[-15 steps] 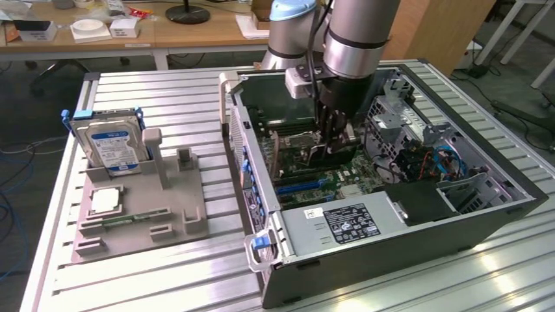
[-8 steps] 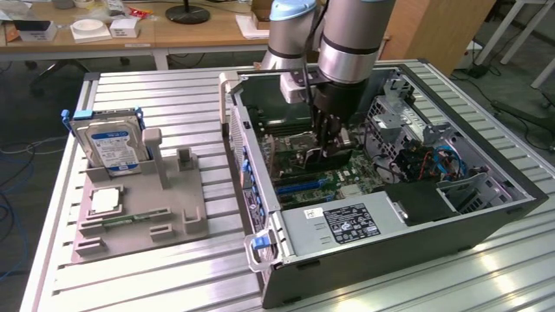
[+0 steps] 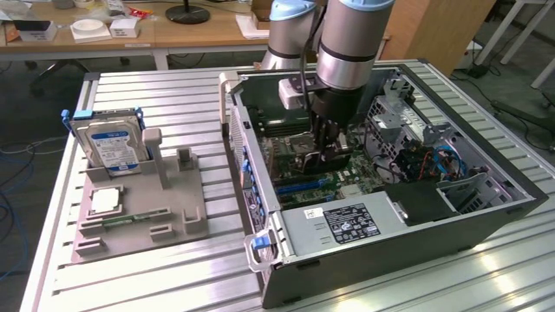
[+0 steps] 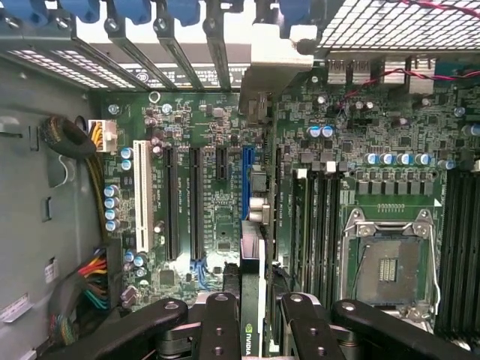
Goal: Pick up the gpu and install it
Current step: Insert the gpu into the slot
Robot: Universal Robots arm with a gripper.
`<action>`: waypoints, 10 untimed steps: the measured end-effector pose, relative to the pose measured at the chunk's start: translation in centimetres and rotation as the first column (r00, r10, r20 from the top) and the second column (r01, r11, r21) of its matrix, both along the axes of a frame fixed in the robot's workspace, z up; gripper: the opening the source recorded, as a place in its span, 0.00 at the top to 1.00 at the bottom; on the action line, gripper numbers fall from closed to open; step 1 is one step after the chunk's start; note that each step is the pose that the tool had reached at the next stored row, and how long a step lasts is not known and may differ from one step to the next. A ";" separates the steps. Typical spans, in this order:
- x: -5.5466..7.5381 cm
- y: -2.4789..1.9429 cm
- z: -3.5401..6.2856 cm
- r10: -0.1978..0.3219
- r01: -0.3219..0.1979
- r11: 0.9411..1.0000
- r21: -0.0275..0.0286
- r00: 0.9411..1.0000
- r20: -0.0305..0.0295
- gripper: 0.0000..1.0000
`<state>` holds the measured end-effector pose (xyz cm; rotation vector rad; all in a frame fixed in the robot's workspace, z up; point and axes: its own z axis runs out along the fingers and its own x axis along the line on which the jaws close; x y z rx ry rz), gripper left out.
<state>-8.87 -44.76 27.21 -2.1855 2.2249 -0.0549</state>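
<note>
My gripper reaches down inside the open computer case, over the green motherboard. It is shut on the gpu, a thin dark card seen edge-on between the black fingers in the wrist view. The card's silvery bracket lies against the case's rear slot wall. The card stands along the blue expansion slot; I cannot tell whether it is seated. In the exterior view the gpu is mostly hidden behind the gripper.
A grey fixture on the exterior view's left holds a hard drive and a green memory stick. The power supply fills the case's near end. Drive cages and cables crowd its right side.
</note>
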 end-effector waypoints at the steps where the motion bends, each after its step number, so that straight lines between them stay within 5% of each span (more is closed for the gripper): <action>1: 0.0 -0.01 -0.07 0.000 0.000 1.000 0.000 1.000 0.000 0.74; 10: -0.3 -0.05 -0.70 0.000 0.000 1.000 0.000 1.000 0.000 0.74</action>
